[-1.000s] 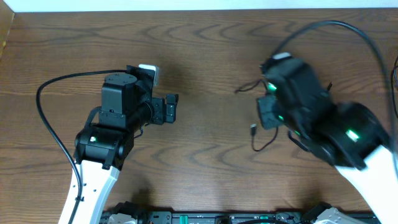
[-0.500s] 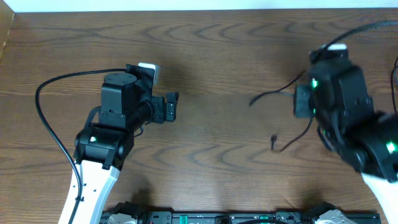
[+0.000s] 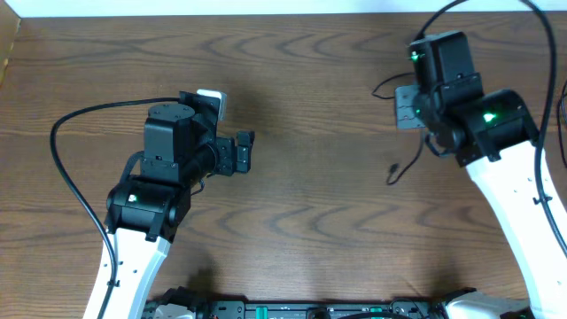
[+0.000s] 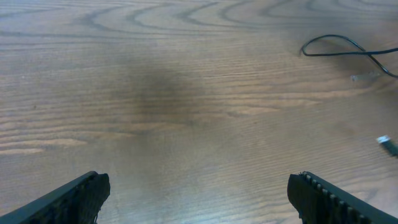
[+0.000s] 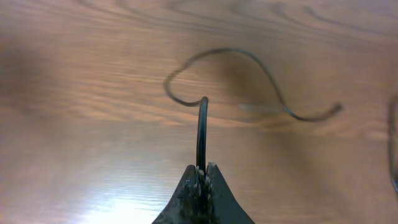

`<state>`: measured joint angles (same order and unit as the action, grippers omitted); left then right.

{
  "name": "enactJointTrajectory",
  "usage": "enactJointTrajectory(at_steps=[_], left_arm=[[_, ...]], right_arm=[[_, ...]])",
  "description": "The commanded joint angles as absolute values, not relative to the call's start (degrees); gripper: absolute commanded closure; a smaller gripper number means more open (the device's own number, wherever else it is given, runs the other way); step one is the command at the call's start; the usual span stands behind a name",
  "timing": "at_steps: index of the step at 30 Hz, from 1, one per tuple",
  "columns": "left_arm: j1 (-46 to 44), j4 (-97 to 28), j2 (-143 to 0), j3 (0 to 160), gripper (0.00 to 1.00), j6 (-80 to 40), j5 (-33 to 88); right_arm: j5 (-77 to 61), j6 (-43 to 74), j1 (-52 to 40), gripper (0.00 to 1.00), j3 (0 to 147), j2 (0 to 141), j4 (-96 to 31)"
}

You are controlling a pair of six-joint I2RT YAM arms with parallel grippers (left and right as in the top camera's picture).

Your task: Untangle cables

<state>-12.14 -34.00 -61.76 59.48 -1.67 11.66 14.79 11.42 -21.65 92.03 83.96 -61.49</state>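
Observation:
A thin black cable (image 5: 249, 57) curls across the wooden table in the right wrist view. My right gripper (image 5: 201, 173) is shut on it, and the cord runs straight out from the fingertips. In the overhead view the right gripper (image 3: 406, 106) is at the far right. The black cable (image 3: 411, 163) trails from it toward the front and ends in a small plug (image 3: 390, 174). My left gripper (image 4: 199, 198) is open and empty over bare wood, at the left in the overhead view (image 3: 244, 152). In its wrist view the cable's loop (image 4: 339, 41) lies far right. No white cable shows clearly.
The wooden table (image 3: 301, 221) fills the view, with its far edge (image 3: 266, 14) at the top. Each arm's thick black cable arcs beside it, the left one (image 3: 66, 173) and the right one (image 3: 547, 62). Dark equipment lines the front edge (image 3: 301, 310).
My right arm has swung right and toward the far edge, dragging the black cable with it. The left arm has not moved.

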Motion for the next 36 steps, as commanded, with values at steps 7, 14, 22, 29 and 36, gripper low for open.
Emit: enactJointTrajectory(at_steps=[7, 14, 22, 29, 36], left_arm=[[-11.90, -33.80, -61.30, 59.07, 0.04, -2.20, 10.94], [-11.90, -34.20, -61.30, 59.07, 0.03, -2.22, 10.94], [-11.90, -34.11, -61.30, 59.07, 0.04, -2.22, 10.94], [-11.90, -34.17, -61.30, 59.07, 0.03, -2.42, 10.94], [-11.90, -34.20, -61.30, 59.07, 0.04, -2.42, 10.94]], right_arm=[[10.35, 9.21, -32.60, 0.99, 97.62, 76.49, -63.02], [12.03, 11.90, -35.75, 0.99, 107.59, 73.73, -68.79], [16.14, 13.47, -28.34, 0.99, 120.25, 79.48, -80.14], [10.04, 12.84, -19.53, 0.99, 131.17, 90.08, -92.01], [7.20, 12.56, -15.64, 0.99, 132.81, 95.26, -93.47]])
